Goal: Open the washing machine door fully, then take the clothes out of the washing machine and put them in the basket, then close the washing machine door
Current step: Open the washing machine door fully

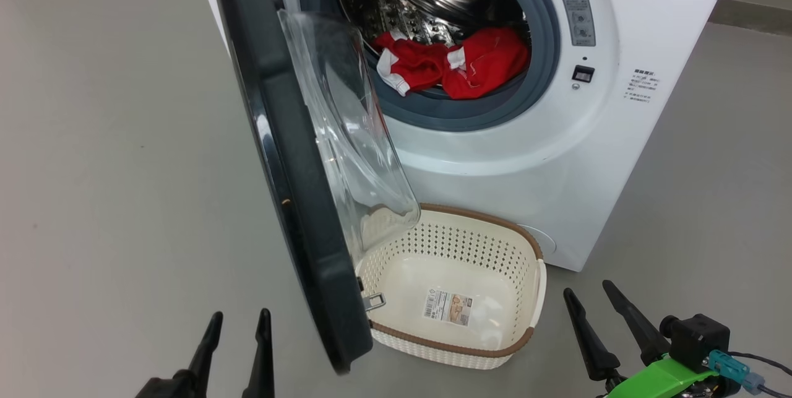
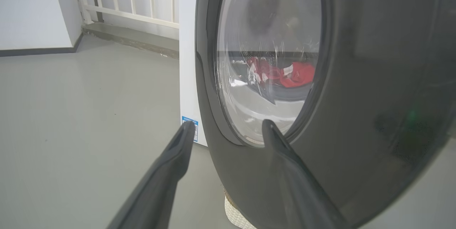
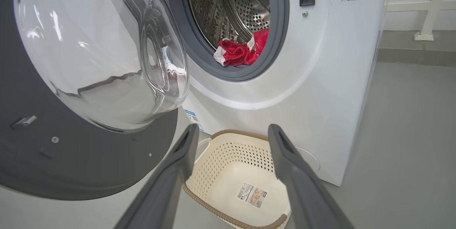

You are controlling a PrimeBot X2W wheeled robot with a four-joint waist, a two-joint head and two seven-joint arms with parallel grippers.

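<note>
Door [image 1: 291,156]: standing out roughly square to the washer [image 1: 557,156], edge-on to the head view. It is probably wide enough to clear the drum mouth, but whether it is at its limit cannot be told.
Clothes [image 1: 458,64]: lying red and bunched at the drum's front lip, not yet taken out.
Basket [image 1: 482,220]: sitting empty on the floor just below the opening, likely so the garments travel a short way.
Left gripper [image 1: 241,313]: hanging near the door's outer face with its jaws apart and gripping nothing, seemingly placed to push the door wider.
Right gripper [image 1: 588,288]: hovering beside the basket, jaws spread and empty, pointing toward basket and drum.
Hidden: the door is covering the basket's left corner, and the drum's top is being cut off. The garment count is unclear — folds are overlapping. Contact between the left finger and the door rim cannot be told.
</note>
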